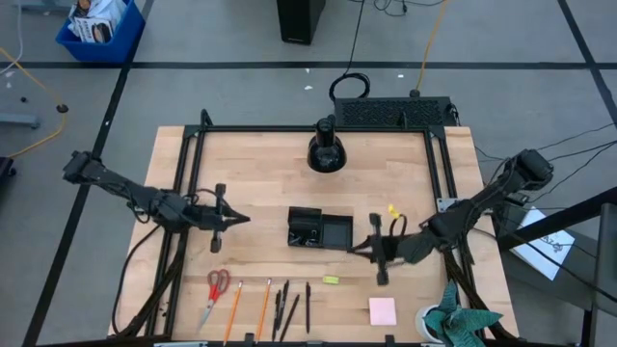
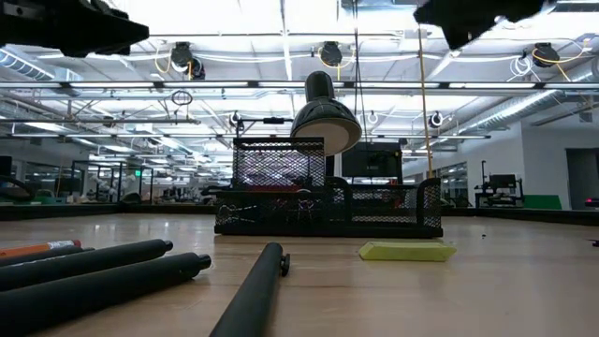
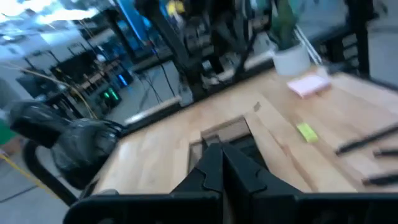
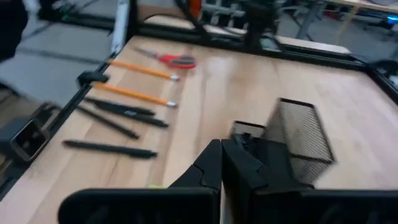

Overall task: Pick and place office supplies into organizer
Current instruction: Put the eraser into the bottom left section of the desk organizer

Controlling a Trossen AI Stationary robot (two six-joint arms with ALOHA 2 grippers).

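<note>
The black mesh organizer (image 1: 320, 228) stands mid-table, also showing in the low view (image 2: 328, 208) and the right wrist view (image 4: 300, 138). Red-handled scissors (image 1: 216, 288), two orange pencils (image 1: 234, 308), several dark pens (image 1: 289, 306), a small yellow piece (image 1: 331, 280) and a pink sticky-note pad (image 1: 382, 310) lie along the near edge. My left gripper (image 1: 237, 220) hovers left of the organizer, shut (image 3: 217, 152). My right gripper (image 1: 355, 248) hovers at the organizer's right near corner, shut (image 4: 221, 152). Both are raised above the table and touch nothing.
A round black dome-shaped object (image 1: 326, 150) stands behind the organizer near the far edge. A teal-green plant (image 1: 463, 323) in a white pot sits at the near right corner. A black frame (image 1: 189, 183) borders the table. Bare wood lies between the organizer and the supplies.
</note>
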